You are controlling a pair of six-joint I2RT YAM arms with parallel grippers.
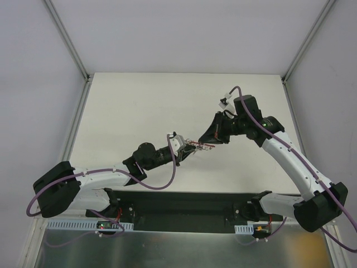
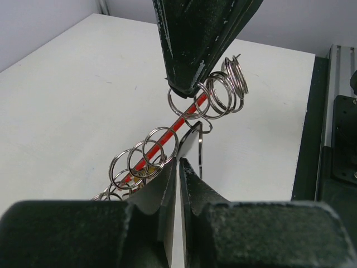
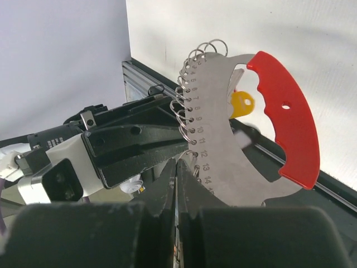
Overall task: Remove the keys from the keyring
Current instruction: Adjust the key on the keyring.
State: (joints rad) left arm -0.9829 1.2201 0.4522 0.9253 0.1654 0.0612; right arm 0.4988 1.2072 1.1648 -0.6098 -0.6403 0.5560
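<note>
As the left tool [image 2: 177, 163] and right tool [image 3: 176, 163] clamp shut on one flat steel crescent keyring [image 3: 228, 142] with a red plastic grip [image 3: 293, 123], about ten wire rings [image 3: 179, 106] line its edge.

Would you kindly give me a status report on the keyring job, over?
Left end effector shut, right end effector shut, both pinching keyring at its ringed edge. Keyring held up between them, split rings on. Nothing in the way.
</note>
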